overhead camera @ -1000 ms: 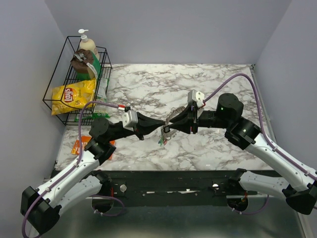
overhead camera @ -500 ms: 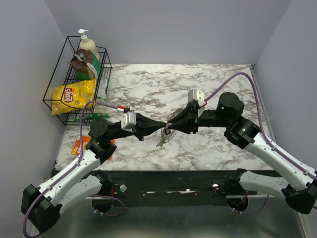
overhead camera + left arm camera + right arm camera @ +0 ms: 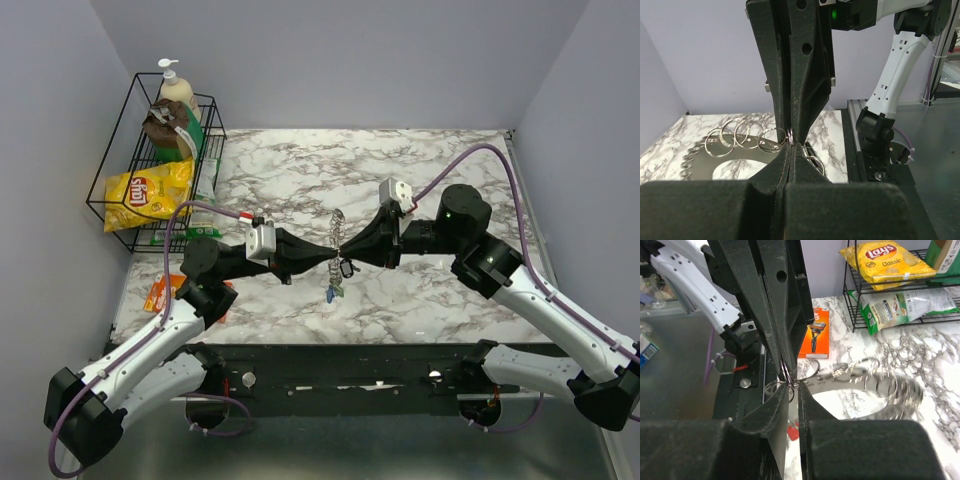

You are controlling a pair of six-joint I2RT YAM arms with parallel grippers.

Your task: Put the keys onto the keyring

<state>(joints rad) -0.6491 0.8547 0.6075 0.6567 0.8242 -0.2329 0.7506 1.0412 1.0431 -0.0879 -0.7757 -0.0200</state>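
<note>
Above mid-tabletop [image 3: 430, 170]: the keyring [image 3: 336, 228] hangs clear of the surface, its toothed rim blurred in both wrist views. Coloured-head keys [image 3: 332, 291] dangle beneath it. Left tool [image 3: 326, 259] and right tool [image 3: 346, 252] meet tip to tip, each pinched together on thin wire of the keyring. Risk: the hold is on wire alone, so a swing or an opposing pull could slip it free and drop the bunch. A twist between the tips could bend the wire.
</note>
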